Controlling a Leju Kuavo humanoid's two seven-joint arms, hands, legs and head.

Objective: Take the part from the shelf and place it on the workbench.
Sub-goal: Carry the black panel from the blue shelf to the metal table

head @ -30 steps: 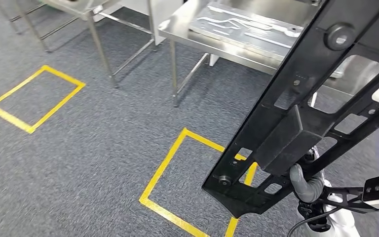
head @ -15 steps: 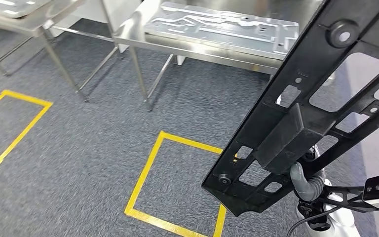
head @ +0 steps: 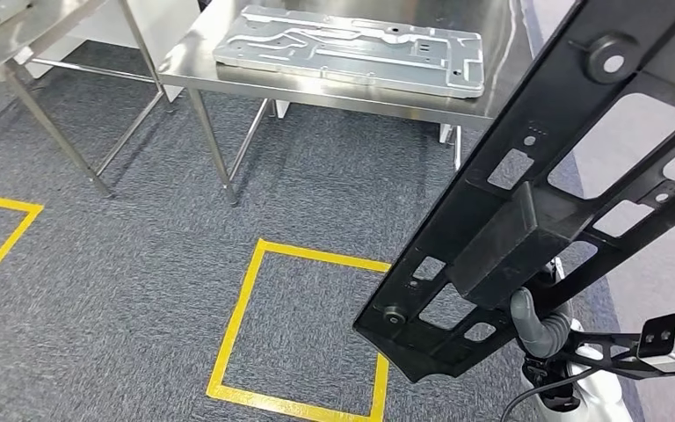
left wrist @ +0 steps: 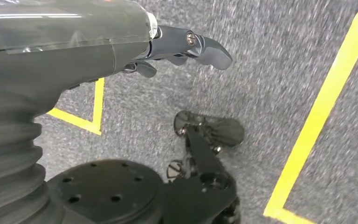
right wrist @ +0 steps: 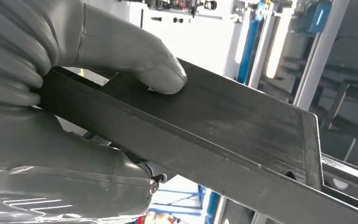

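The part (head: 571, 176), a long black frame at right, is gripped by right hand (head: 540, 327) for carrying to the table (head: 185, 66) at top; left hand (left wrist: 186, 46) hangs with fingers loosely apart, holding nothing.

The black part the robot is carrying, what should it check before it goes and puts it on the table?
1. Grip on the black part: ok. The right hand holds it, thumb pressed on the part's flat block.
2. Part free of the floor: ok. In the head view its low end hangs above the grey carpet.
3. Workbench ahead: ok. The steel bench stands ahead.
4. Room on the bench: cannot tell. A silver metal plate already lies on it; how much bare top is left is partly hidden by the part.
5. Left hand: ok. It holds nothing and hangs over the carpet.
6. Standing spot: cannot tell. The yellow tape square lies ahead on the floor.
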